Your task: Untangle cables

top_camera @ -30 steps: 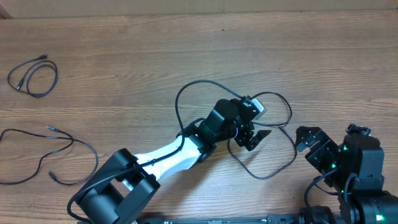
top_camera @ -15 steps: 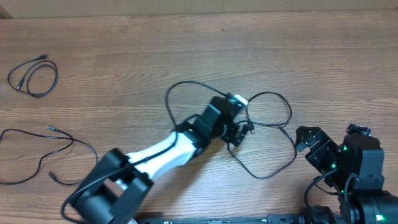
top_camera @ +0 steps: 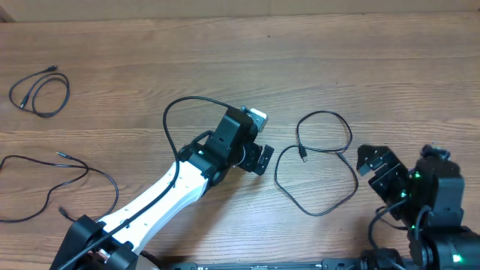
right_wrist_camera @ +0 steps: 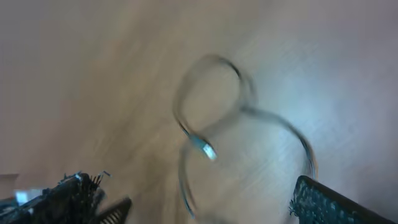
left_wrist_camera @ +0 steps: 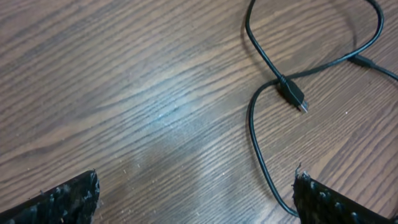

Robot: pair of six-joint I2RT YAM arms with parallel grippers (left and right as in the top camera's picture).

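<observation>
Right claw: nearest the desk's near edge and just right of the figure-eight cable, not touching it. The fingers stand well apart with nothing between them.
Right arm pose: folded close over its base, the claw aimed left and away toward the figure-eight cable.
Right wrist view: blurred. The cable shows only as a pale smeared loop and the claw as two dark fingertips at the lower corners.
Left claw: just left of the figure-eight cable, apart from it. It is spread wide and holds nothing.
Left arm pose: stretched on a diagonal from the near left corner, the wrist turned down at the desk.
Left wrist view: only the two fingertips of the claw show, cut off at the bottom edge, with wood and part of the figure-eight cable beyond them.
Figure-eight cable: flat on the desk, its long axis running near to far. A larger loop lies nearer, a smaller one farther, and they cross at a pinch.
Plug tip: at the left of the pinch, pointing toward the near edge into the larger loop.
Arm wire: a thicker black arc rising from the left arm, left of the figure-eight cable.
Loose cable: well to the left of the figure-eight cable, sprawled in open bends.
Small coil: farthest, well left of the figure-eight cable, a round loop with crossed ends.
</observation>
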